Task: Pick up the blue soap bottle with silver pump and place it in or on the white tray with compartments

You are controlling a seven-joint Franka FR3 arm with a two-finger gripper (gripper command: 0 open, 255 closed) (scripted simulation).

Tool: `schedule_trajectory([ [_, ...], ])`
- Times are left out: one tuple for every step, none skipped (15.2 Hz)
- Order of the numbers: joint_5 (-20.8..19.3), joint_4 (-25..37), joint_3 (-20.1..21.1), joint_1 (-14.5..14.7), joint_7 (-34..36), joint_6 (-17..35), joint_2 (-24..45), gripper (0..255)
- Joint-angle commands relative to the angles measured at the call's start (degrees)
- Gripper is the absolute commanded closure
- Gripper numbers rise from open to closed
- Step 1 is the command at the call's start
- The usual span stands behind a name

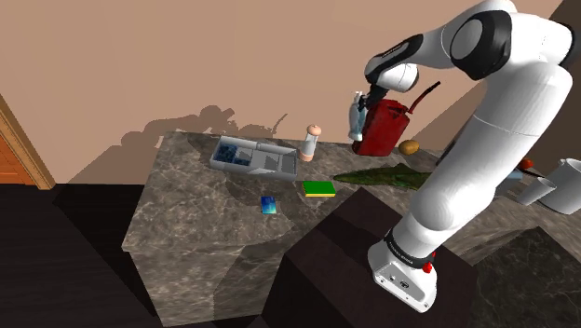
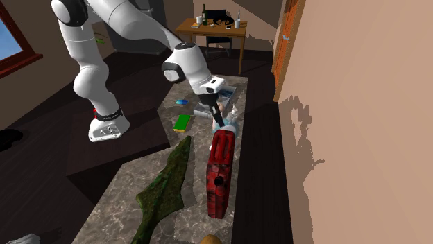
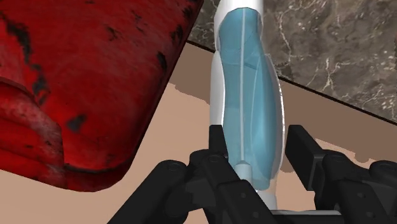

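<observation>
Soap bottle (image 3: 247,95): pale translucent blue, curved body, white trim | clasped between the gripper's (image 3: 257,139) 2 fingers | seen just beside red canister (image 3: 83,83), well apart from compartment tray (image 1: 244,168)

**Shoulder view:** moderate, even light falls on the counter (image 1: 195,214) and the tan wall (image 1: 140,56). The floor (image 1: 56,270) at eight o'clock is dim. The arm (image 1: 493,121) throws a soft shadow (image 1: 219,121) on the wall at ten o'clock.

**Second exterior view:** the wall at three o'clock is brightest and bears a jagged shadow (image 2: 305,114).

**Wrist view:** the blue soap bottle (image 3: 248,95) looks pale and translucent. The red can (image 3: 83,83) darkens toward its edge.
</observation>
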Motion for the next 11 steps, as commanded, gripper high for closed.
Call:
schedule_trajectory([
  [-2.4, -0.7, -0.2, 1.3, 2.9, -0.5, -1.5, 255],
  [-4.3, -1.7, -0.1, 2.5, 5.5, -0.3, -2.6, 255],
  [-6.3, -2.7, 0.1, 3.5, 8.0, -0.2, -3.6, 255],
  [-8.2, -3.5, 0.3, 4.5, 10.6, -0.1, -4.5, 255],
  [-10.0, -4.3, 0.6, 5.5, 13.2, -0.1, -5.5, 255],
  [-11.8, -5.0, 1.0, 6.3, 15.8, -0.2, -6.3, 255],
  [-13.6, -5.7, 1.5, 7.1, 18.3, -0.3, -7.1, 255],
  [-15.3, -6.2, 2.1, 7.7, 20.9, -0.5, -7.9, 255],
  [-16.8, -6.7, 2.7, 8.4, 23.3, -0.7, -8.6, 255],
  [-18.3, -7.2, 3.4, 9.0, 25.7, -1.0, -9.2, 255],
  [-19.7, -7.5, 4.2, 9.6, 28.0, -1.3, -9.8, 255],
])
